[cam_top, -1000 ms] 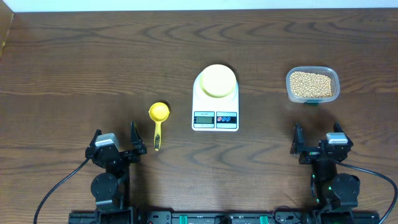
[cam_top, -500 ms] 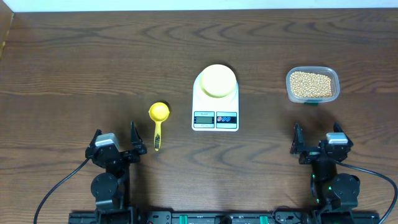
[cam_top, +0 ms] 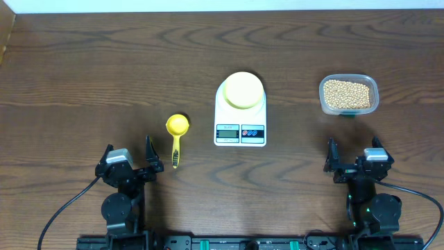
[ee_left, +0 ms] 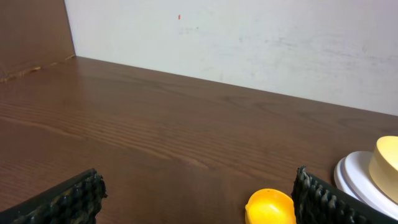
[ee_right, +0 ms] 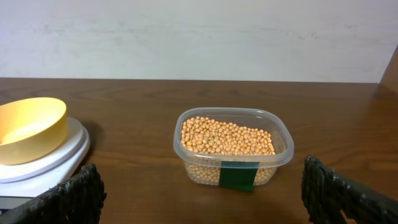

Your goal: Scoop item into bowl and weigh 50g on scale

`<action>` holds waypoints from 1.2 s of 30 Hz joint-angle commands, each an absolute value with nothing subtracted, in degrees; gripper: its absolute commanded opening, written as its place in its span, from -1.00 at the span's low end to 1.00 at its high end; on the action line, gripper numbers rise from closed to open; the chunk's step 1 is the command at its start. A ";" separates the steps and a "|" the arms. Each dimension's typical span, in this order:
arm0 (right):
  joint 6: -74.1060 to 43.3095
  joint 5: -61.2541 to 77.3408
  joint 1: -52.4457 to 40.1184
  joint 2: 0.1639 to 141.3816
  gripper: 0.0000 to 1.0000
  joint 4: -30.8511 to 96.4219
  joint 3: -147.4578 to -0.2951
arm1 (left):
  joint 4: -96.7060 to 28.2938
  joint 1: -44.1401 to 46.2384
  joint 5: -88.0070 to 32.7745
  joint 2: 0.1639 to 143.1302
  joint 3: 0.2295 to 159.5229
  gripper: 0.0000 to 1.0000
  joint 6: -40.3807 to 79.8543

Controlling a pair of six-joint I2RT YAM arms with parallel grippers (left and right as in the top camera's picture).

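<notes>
The pale yellow bowl [cam_top: 241, 90] [ee_right: 28, 127] sits empty on the round platform of the white scale [cam_top: 240, 128] [ee_right: 59, 158] at the table's middle. Tan beans [cam_top: 347, 94] [ee_right: 227, 135] fill a clear plastic tub [cam_top: 373, 89] [ee_right: 236, 163] at the right. A bright yellow scoop [cam_top: 176, 135] [ee_left: 270, 208] lies left of the scale, handle toward me. My left gripper [cam_top: 128, 154] [ee_left: 196, 202] is open near the front edge, just left of the scoop. My right gripper [cam_top: 354, 156] [ee_right: 202, 196] is open in front of the tub. Neither holds anything.
A white wall runs behind the dark wooden table [cam_top: 104, 62]. A green label [ee_right: 239, 176] marks the tub's near side. Cables trail from the wrist cameras on both grippers.
</notes>
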State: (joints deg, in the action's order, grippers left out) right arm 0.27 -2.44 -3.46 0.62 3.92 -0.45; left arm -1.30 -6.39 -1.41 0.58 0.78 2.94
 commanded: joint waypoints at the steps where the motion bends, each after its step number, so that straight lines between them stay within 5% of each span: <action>1: -0.34 -3.07 -3.70 0.34 0.99 4.03 -0.32 | -4.10 -6.72 -0.69 0.34 0.23 0.96 2.39; 20: -0.34 -3.07 -3.70 0.34 0.99 4.03 -0.32 | -3.90 -6.68 0.56 0.34 0.23 0.96 4.40; 36: -0.34 -3.07 -3.70 0.34 0.98 4.03 -0.32 | 11.84 -6.63 -5.56 1.67 5.82 0.96 6.24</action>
